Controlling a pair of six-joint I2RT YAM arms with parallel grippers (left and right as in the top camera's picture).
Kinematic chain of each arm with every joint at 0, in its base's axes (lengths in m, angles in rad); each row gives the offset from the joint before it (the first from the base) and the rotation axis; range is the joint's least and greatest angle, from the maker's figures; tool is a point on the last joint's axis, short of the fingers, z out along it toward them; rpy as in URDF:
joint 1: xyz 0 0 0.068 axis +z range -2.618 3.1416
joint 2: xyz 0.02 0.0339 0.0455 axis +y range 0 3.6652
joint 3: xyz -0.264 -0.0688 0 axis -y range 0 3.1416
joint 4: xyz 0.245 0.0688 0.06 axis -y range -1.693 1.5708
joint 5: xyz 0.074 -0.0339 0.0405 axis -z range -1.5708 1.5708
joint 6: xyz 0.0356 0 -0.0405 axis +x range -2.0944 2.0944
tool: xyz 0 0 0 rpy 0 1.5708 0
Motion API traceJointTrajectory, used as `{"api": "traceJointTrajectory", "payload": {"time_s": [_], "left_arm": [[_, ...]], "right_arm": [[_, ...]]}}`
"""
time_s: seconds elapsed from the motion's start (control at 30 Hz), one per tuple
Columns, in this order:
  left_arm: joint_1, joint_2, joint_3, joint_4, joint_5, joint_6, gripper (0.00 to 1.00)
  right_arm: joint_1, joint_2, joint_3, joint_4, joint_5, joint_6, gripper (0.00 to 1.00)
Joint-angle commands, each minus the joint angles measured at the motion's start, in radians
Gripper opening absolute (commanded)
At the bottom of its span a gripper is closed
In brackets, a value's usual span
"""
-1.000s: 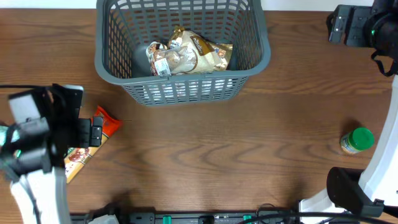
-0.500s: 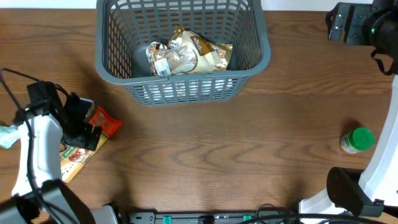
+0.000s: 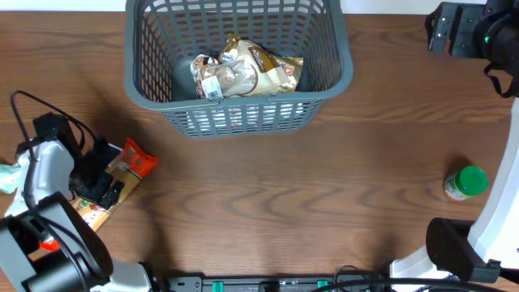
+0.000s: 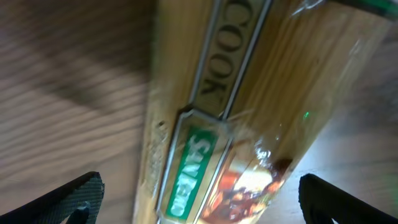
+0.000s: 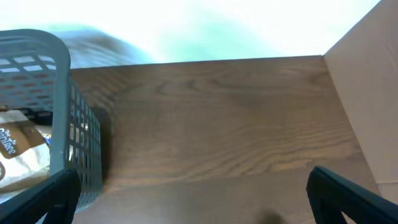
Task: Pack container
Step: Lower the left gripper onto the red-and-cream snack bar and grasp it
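The grey-blue slotted container (image 3: pixel 332 77) stands at the table's far middle and holds several snack packets (image 3: pixel 243 69); its corner also shows in the right wrist view (image 5: pixel 59 81). A long cookie packet with an orange end (image 3: pixel 130 162) lies at the left; in the left wrist view it runs through the middle of the frame (image 4: pixel 249 106). My left gripper (image 3: pixel 101 185) is open low over this packet, one finger on each side (image 4: pixel 199 199). My right gripper (image 5: pixel 193 193) is open and empty at the far right, above bare table.
A green-capped jar (image 3: pixel 465 183) lies on the table at the right. A pale teal object (image 3: pixel 6 177) lies at the left edge. Cables and equipment run along the front edge. A cardboard wall (image 5: pixel 367 74) stands to the right.
My left arm has swung down and lowered its gripper over the cookie packet. The right arm, the container and the jar have not moved.
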Motion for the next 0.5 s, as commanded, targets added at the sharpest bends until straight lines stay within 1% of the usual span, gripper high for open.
{"api": "traceJointTrajectory", "payload": {"time_s": [0.0, 0.3, 0.47], "left_arm": [[0.003, 0.044, 0.003, -0.003, 0.019, 0.042, 0.99], [0.003, 0.15, -0.007, -0.005, 0.042, 0.042, 1.0], [0.003, 0.163, -0.016, -0.002, 0.095, 0.035, 0.86]], "right_arm": [[-0.004, 0.003, -0.003, 0.003, 0.0, 0.018, 0.99], [-0.004, 0.003, -0.003, 0.015, 0.0, 0.026, 0.99], [-0.004, 0.003, -0.003, 0.014, -0.001, 0.041, 0.99]]}}
